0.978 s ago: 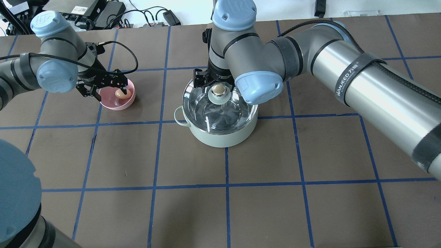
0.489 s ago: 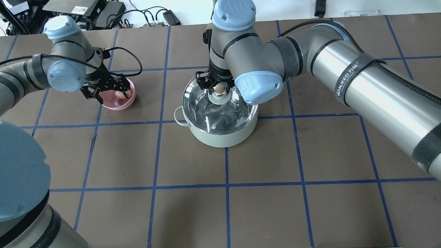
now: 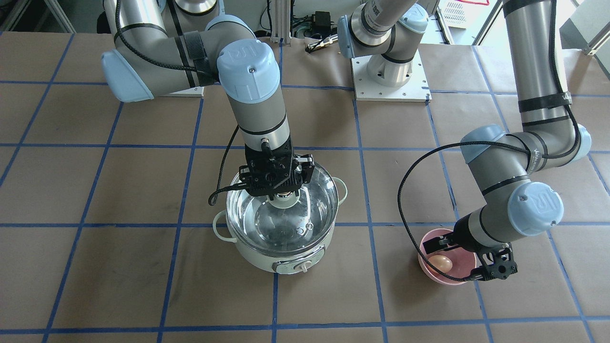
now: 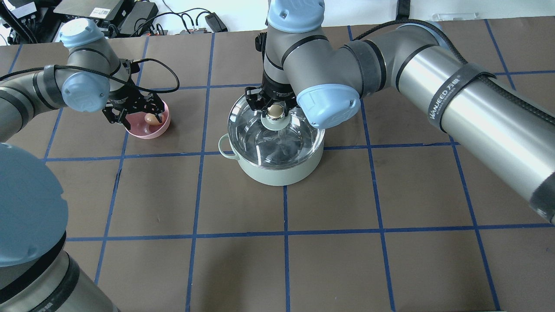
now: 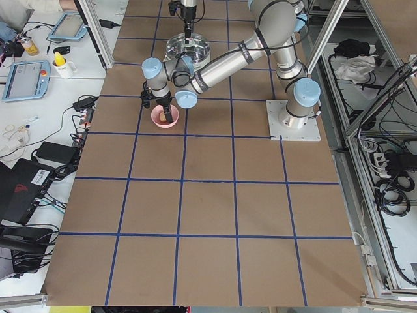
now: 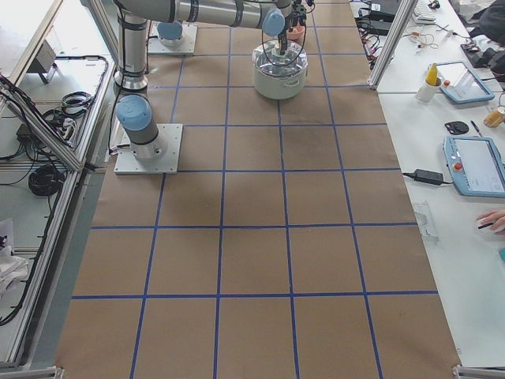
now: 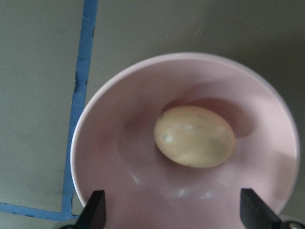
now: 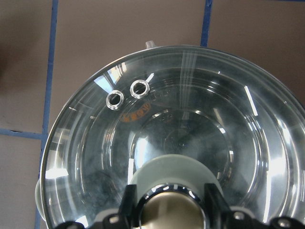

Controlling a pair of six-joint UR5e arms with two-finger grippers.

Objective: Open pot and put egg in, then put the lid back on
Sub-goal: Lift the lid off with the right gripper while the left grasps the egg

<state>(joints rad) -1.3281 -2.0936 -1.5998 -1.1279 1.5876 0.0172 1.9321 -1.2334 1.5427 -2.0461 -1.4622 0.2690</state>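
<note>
The lid (image 4: 277, 132) sits on the pot (image 4: 282, 171); its knob (image 4: 275, 112) is inside your right hand (image 8: 167, 210), straddled closely, clamped or not, cannot tell. The egg (image 7: 194, 136) lies in the pink bowl (image 7: 119, 143) toward the table's (image 4: 347, 195) left edge, just ahead of your spread left hand (image 7: 174, 214), long axis along its closing line.

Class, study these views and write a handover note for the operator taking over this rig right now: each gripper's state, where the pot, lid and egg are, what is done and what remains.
The left gripper is open over the egg, which lies ungripped in the pink bowl.
The right gripper has a finger against each side of the knob and appears shut on it.
The lid sits on the pot, so the pot is closed.
Done: both grippers are in place at their things; nothing is lifted.
Left: lift the lid, grasp the egg, put it in the pot, replace the lid.
</note>
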